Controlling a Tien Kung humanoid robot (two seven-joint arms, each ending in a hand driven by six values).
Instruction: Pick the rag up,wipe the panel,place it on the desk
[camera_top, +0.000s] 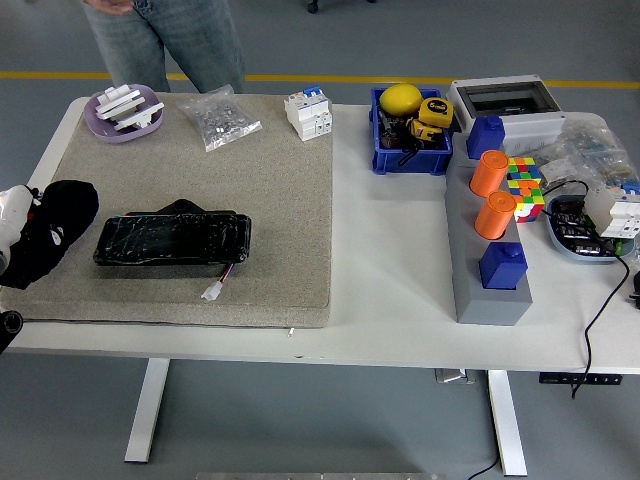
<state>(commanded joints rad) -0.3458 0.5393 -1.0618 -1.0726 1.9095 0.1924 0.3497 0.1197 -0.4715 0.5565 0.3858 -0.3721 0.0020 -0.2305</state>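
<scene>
The black glossy panel (172, 240) lies flat on the beige mat (270, 190), a white connector on a short wire (212, 291) at its front edge. The black rag (55, 228) is bunched over my left hand (14, 222) at the picture's left edge, just left of the panel's end and apart from it. The hand is shut on the rag, and its fingers are hidden under the cloth. My right arm is out of view.
A person (170, 35) stands at the far side, hands off the table. On the mat's far edge are a purple dish (125, 110), a bag of screws (218, 118) and a white breaker (308, 113). A blue bin (410, 125) and grey blocks with orange cylinders (490, 215) stand at the right.
</scene>
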